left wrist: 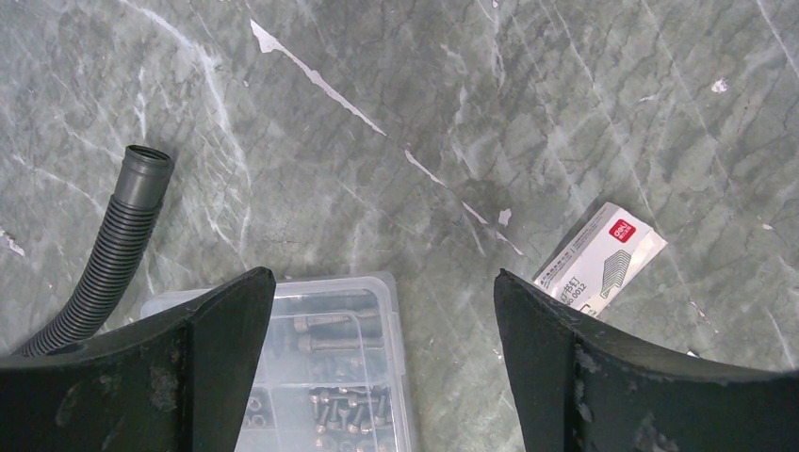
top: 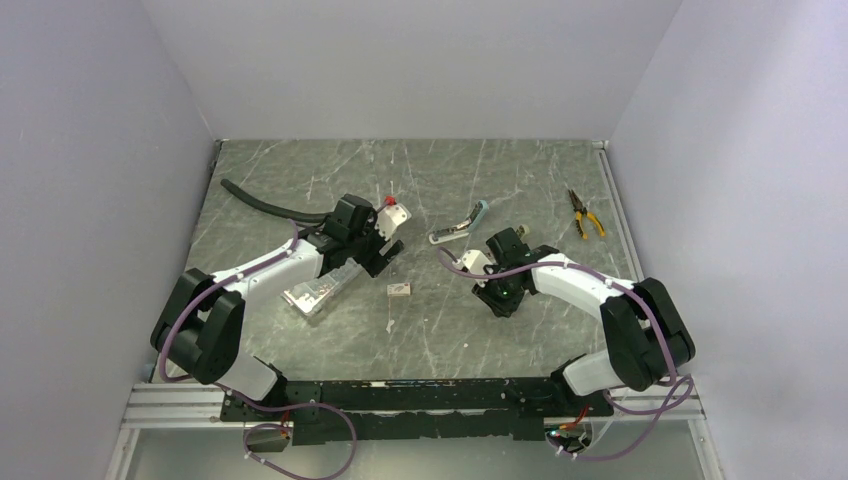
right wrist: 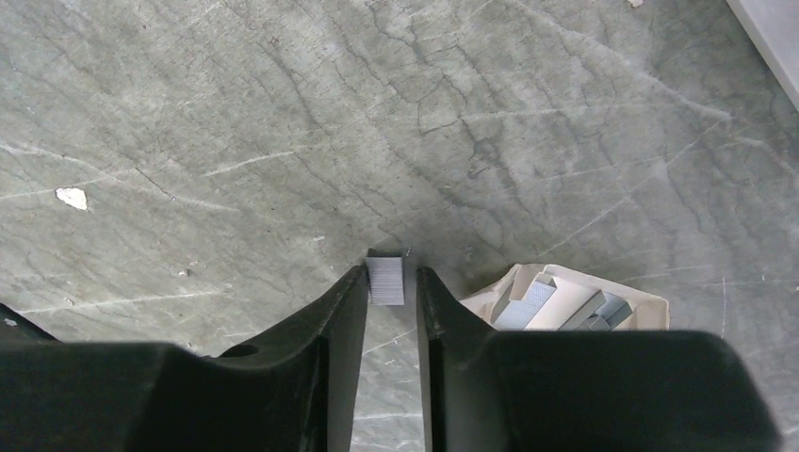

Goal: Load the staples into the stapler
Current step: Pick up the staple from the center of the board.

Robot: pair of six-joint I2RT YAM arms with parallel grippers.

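Observation:
The staples' white box with a red mark (top: pixel 399 290) lies flat mid-table, and shows in the left wrist view (left wrist: pixel 603 256) beside my right finger. My left gripper (top: pixel 378 250) (left wrist: pixel 384 278) hangs wide open and holds nothing. A short grey strip of staples (right wrist: pixel 386 281) stands on the table between the tips of my right gripper (right wrist: pixel 391 273) (top: pixel 478 270). Its jaws are narrowly apart: the left finger touches the strip and a sliver of gap shows on the right. A grey and teal stapler (top: pixel 458 225) lies just beyond.
An open white tray with more staple strips (right wrist: pixel 565 299) sits right of the right fingers. A clear compartment case of screws (top: pixel 320 290) (left wrist: pixel 330 367) lies under the left gripper. A black ribbed hose (top: pixel 265 200) (left wrist: pixel 113 254) curves at back left. Pliers (top: pixel 585 215) lie at back right.

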